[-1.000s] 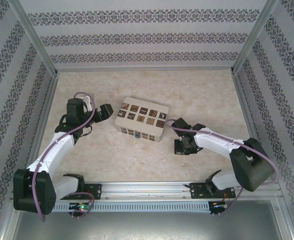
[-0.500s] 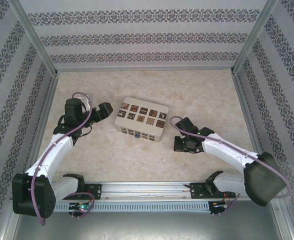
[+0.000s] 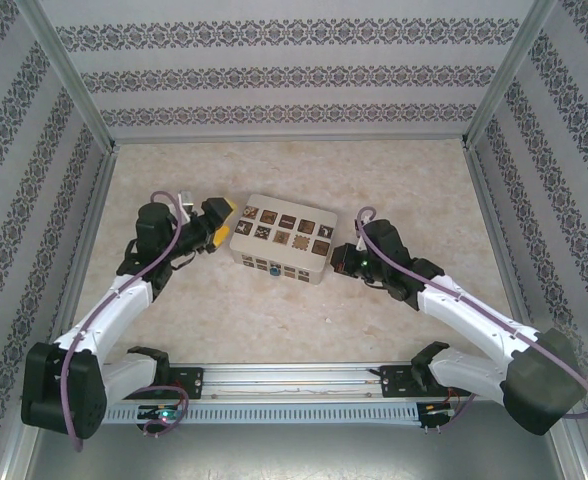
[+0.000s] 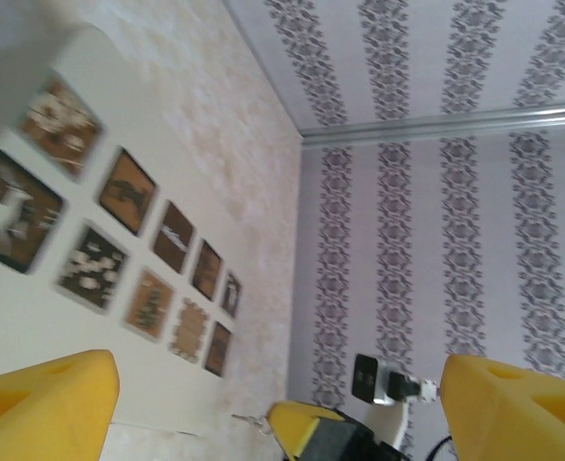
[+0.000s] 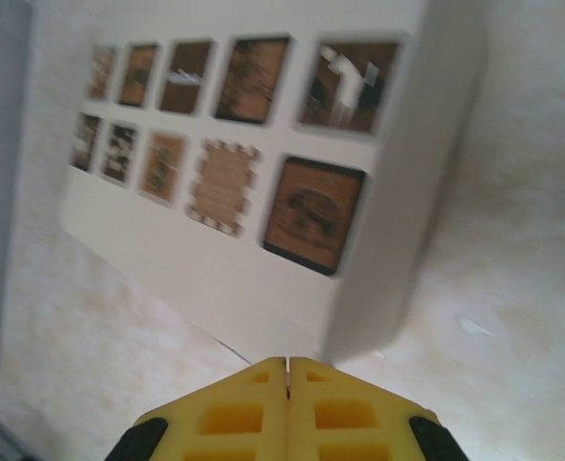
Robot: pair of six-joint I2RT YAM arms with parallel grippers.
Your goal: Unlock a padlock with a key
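On the pale table (image 3: 394, 180), both arms have just closed in on the white box (image 3: 282, 238) — left gripper (image 3: 220, 223) spread wide at its left end, right gripper (image 5: 288, 370) pressed together at its right — likely readying for the padlock (image 3: 275, 270) on its near face.

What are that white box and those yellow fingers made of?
White box: looks like matte painted wood or plastic, unclear which, with flat brown patterned squares set in. Yellow fingers: seemingly moulded plastic or rubber, matte, with square recesses.
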